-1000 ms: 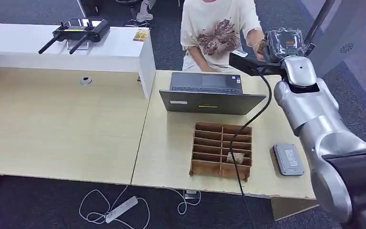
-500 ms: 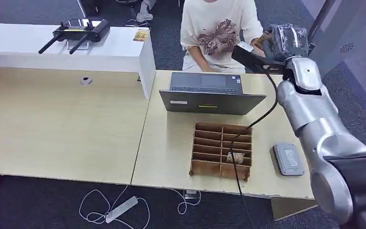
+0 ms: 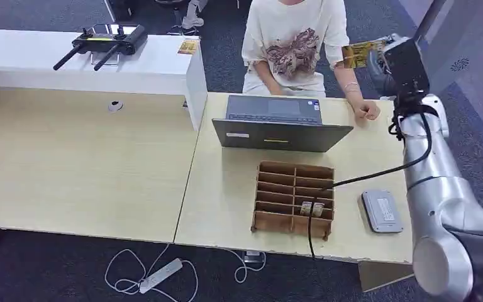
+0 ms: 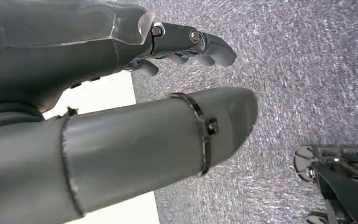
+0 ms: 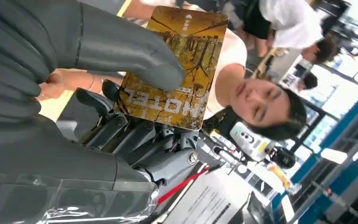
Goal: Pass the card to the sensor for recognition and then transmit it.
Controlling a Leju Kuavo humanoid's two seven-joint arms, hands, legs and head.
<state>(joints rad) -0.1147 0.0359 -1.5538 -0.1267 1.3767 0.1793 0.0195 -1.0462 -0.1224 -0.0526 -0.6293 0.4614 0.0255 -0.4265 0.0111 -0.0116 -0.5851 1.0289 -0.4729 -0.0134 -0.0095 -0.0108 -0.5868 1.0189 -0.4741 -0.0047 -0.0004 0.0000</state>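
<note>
- A light wooden table (image 3: 88, 170) is standing on a dark grey carpet (image 3: 50, 270).
- A white counter (image 3: 144, 66) is sitting behind it.
- A white power strip (image 3: 159, 275) is lying on the floor.

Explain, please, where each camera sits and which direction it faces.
Head view: high on the body, facing down at the table; right arm raised.
Left wrist view: behind the left hand, facing carpet.
Right wrist view: behind the right hand, facing a person.
Head and right wrist views share the card the right hand holds.
</note>
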